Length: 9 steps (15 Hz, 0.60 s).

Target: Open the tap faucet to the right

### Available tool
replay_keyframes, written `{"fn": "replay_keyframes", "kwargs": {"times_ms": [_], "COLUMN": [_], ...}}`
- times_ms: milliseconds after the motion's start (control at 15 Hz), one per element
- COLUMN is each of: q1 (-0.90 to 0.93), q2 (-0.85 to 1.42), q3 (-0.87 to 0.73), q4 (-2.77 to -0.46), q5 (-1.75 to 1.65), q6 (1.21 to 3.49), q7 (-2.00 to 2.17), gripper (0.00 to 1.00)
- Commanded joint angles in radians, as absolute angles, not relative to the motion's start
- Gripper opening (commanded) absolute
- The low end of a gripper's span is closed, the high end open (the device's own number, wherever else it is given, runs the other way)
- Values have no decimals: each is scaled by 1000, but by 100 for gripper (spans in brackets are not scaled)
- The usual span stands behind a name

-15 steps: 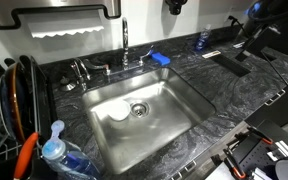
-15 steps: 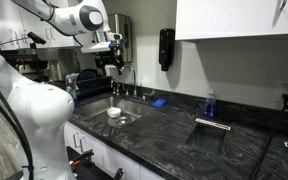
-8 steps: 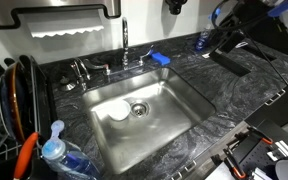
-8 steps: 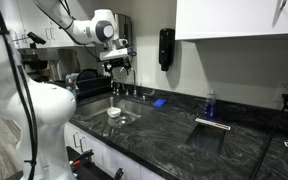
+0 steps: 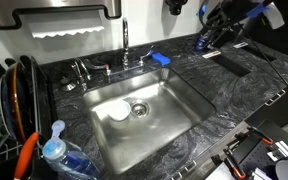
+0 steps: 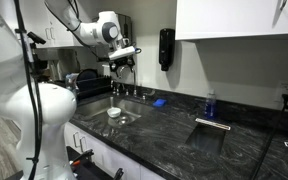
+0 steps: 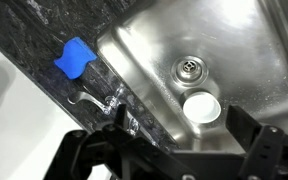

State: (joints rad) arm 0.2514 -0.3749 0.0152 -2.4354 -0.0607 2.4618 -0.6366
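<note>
Dark granite counter (image 5: 219,100), steel sink (image 5: 169,105) set in. Over it the gripper (image 7: 169,145) hangs, jaws wide apart, empty, clear of the faucet (image 5: 125,38); blue sponge (image 7: 73,57) near its base.

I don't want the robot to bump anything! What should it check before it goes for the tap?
1. Gripper open: ok, its jaws stand wide apart in the wrist view.
2. Gripper on the tap faucet: not ok, it hovers above and touches nothing.
3. Which way the lever points: toward the blue sponge.
4. Blue sponge out of the way: ok, it lies on the counter beside the faucet, apart from it.
5. Sink dry of running water: ok, no stream shows; a white round thing lies near the drain.
</note>
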Motion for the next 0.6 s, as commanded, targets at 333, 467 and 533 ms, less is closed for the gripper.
{"fn": "replay_keyframes", "kwargs": {"times_ms": [333,467,533], "q1": [252,246,243], "q2": [-232,-157,-119], "q3": [17,20,21], "q4": [-2350,-2305,-2284], "q5": [-91,-110,-114], "q6": [2521,2584,2620], "q7": [-716,-787,-825], "gripper": [100,100,100]}}
